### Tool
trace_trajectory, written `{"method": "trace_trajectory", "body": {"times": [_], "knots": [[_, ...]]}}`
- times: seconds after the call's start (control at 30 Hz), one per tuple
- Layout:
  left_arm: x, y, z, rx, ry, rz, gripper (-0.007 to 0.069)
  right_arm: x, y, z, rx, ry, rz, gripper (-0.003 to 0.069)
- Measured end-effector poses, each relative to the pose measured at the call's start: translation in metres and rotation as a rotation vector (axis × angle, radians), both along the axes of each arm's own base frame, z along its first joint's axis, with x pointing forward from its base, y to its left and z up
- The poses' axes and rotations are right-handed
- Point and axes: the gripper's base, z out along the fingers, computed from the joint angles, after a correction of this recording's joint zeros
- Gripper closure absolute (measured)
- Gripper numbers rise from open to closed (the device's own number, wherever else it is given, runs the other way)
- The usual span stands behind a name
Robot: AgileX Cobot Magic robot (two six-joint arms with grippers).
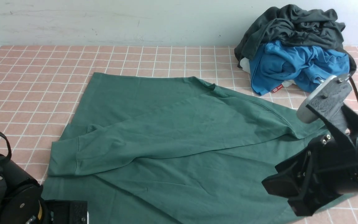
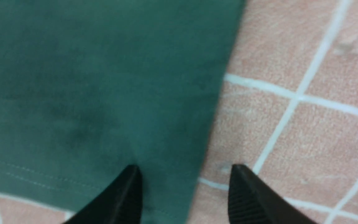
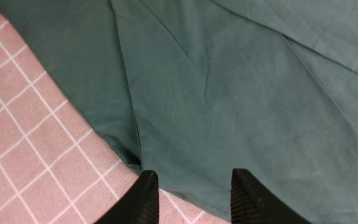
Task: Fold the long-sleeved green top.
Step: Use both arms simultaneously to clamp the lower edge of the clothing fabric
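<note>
Green top (image 1: 166,133) spread out, left claw (image 2: 185,169) wide — astride its edge, right claw (image 3: 193,172) wide — above the hem

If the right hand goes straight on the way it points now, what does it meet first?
Most likely the green top: the open right hand points at its hem, beside the pink checked cloth. The depth is unclear.

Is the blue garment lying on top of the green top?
No, the blue garment sits in a pile under the grey garment, beside the green top.
</note>
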Motion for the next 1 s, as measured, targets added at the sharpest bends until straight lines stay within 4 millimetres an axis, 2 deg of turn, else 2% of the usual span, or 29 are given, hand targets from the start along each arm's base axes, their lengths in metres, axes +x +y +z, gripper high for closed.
{"method": "trace_trajectory", "body": {"times": [0.37,0.5,0.6,0.83,0.93,1.0], "knots": [[0.004,0.008,0.0,0.02,-0.007,0.012,0.0465,0.001,0.0,0.0,0.005,-0.01,-0.003,0.0354],[0.005,0.011,0.005,0.017,-0.065,-0.009,0.0568,0.001,0.0,0.0,0.006,-0.009,-0.003,0.0354],[0.004,0.01,0.011,-0.004,-0.099,0.001,0.0609,0.001,0.0,0.0,0.006,-0.009,-0.003,0.0354],[0.0,0.008,0.024,-0.071,-0.161,0.068,0.0623,0.001,0.0,0.0,0.004,-0.013,0.002,0.0354],[-0.004,0.006,0.033,-0.137,-0.203,0.188,0.0624,0.0,0.001,0.0,-0.008,-0.025,0.033,0.0354],[-0.007,0.004,0.047,-0.208,-0.254,0.306,0.0624,-0.001,0.001,0.0,-0.018,-0.039,0.075,0.0354]]}}
